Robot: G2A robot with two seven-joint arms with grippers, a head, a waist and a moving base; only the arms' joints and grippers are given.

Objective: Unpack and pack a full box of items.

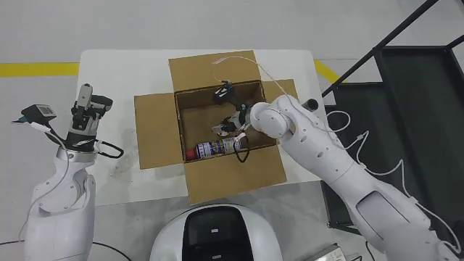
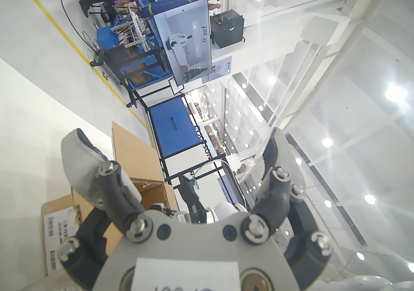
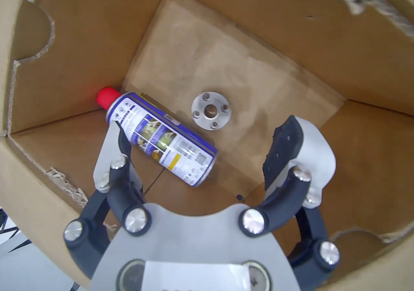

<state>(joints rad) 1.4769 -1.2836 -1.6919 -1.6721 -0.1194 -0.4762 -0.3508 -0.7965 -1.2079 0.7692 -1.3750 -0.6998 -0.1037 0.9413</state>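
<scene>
the box [image 1: 217,69] stood on the table [image 1: 116,80] with all its flaps spread open. a spray can [image 3: 161,135] lay on its side on the box floor, along the wall nearest the robot, its red cap in the corner. a round metal disc [image 3: 211,110] with holes lay flat on the floor just beside the can, not touching it. the right gripper [image 3: 200,130] hung inside the box above the can, released and holding nothing; one finger [image 3: 106,156] sat close by the can's capped end, and whether it touched could not be told. the left gripper [image 2: 174,140] was off to the left of the box, pointing upward, its fingers spread wide and empty.
</scene>
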